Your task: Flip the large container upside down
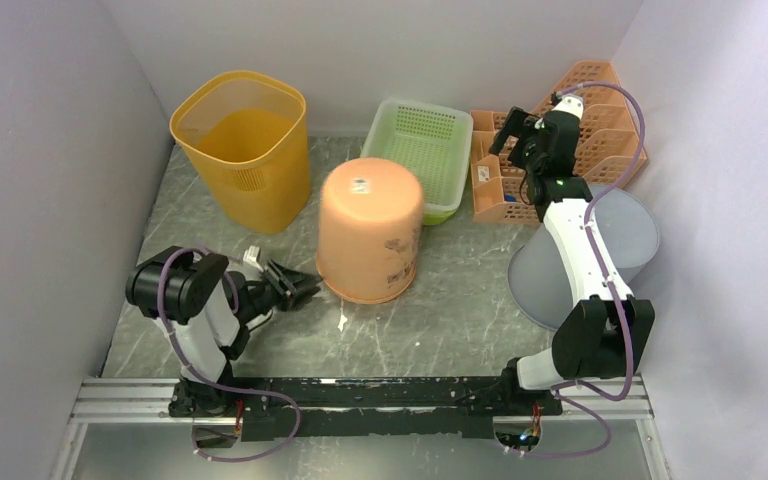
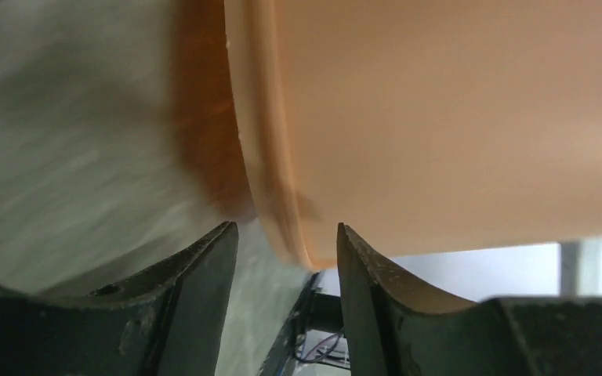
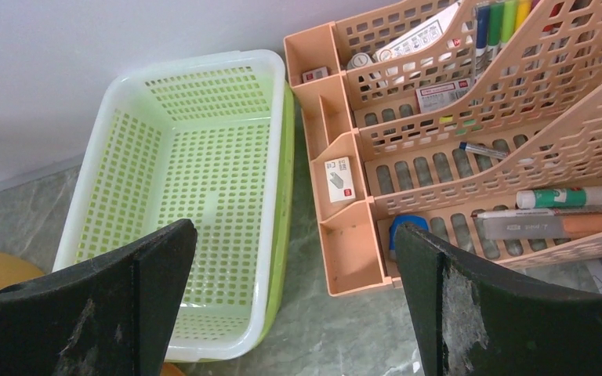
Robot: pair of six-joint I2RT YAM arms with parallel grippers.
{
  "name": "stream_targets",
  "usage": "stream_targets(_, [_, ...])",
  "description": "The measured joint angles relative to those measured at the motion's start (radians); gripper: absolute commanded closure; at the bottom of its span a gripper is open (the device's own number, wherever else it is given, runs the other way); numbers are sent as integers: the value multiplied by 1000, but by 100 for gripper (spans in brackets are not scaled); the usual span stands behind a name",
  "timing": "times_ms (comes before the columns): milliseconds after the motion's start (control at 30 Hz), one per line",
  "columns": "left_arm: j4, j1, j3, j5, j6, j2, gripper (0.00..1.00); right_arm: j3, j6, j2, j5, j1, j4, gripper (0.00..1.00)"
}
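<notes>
The large peach bucket stands mouth-down in the middle of the table, its flat base facing up. My left gripper is low at the bucket's lower left rim and open. In the left wrist view the blurred peach rim reaches just between my fingertips, and the gripper is not closed on it. My right gripper is open and empty, held high at the back right. In the right wrist view the gripper hangs over the gap between basket and organizer.
A yellow bin stands upright at the back left. A green and white basket sits at the back centre. A peach desk organizer holds pens. A grey container lies under the right arm.
</notes>
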Motion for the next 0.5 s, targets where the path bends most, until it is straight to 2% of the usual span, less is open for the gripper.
stream_targets(67, [-21,32,-57,9,25,58,39,0,0,1,-2,0,1,0])
stream_targets(200, [-8,73,-59,31,61,63,39,-3,0,2,-5,0,6,0])
stream_targets(500, [-8,89,-58,48,92,63,37,-20,0,2,-5,0,7,0])
